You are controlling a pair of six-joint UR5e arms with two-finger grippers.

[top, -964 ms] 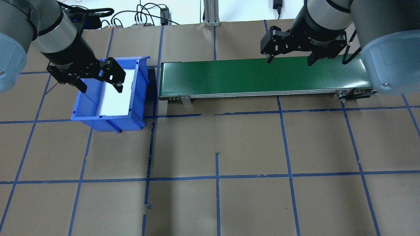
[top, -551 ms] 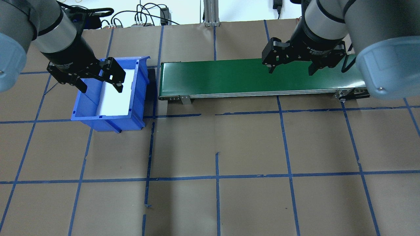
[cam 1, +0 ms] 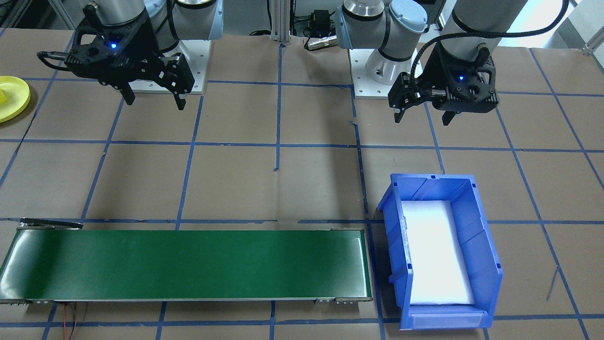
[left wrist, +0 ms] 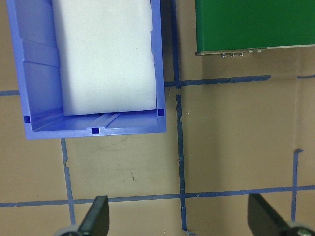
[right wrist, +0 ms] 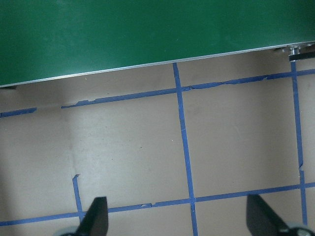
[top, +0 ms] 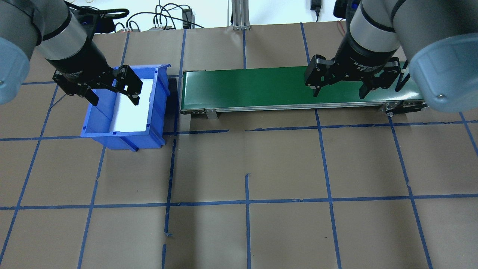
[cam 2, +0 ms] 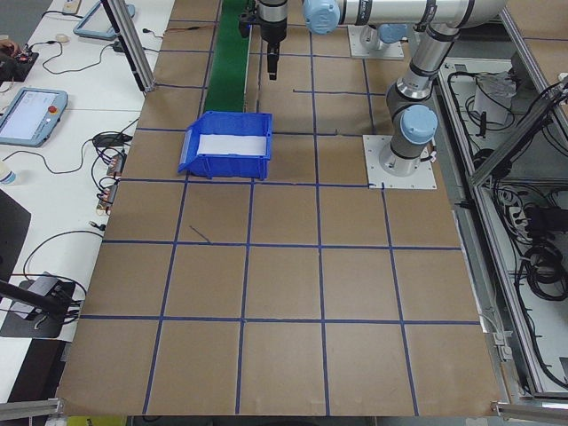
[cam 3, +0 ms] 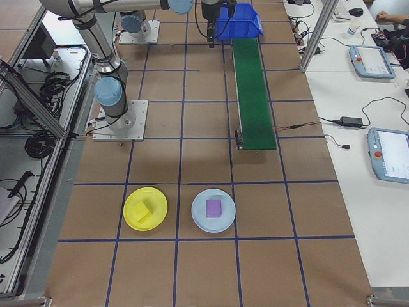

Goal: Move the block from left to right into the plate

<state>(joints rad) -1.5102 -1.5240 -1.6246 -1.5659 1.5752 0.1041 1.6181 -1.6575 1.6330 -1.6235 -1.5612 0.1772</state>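
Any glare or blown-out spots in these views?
Front-facing: the white liner in the blue bin is blown out, with sheen on the green belt's left end. Overhead: soft glare on the belt's left part. Wrist views: evenly lit.

the tabletop (top: 283, 164) is brown with a grid of blue tape lines. the conveyor belt (top: 261, 87) is dark green. the bin (cam 1: 486, 245) is blue with a white liner. the plate (cam 3: 131, 214) is bright yellow, holding a yellow block (cam 3: 146, 211). a pale blue plate (cam 3: 199, 214) holds a purple block (cam 3: 213, 207).

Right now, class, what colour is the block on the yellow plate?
Yellow, like the plate itself; the block shows best in the exterior right view.
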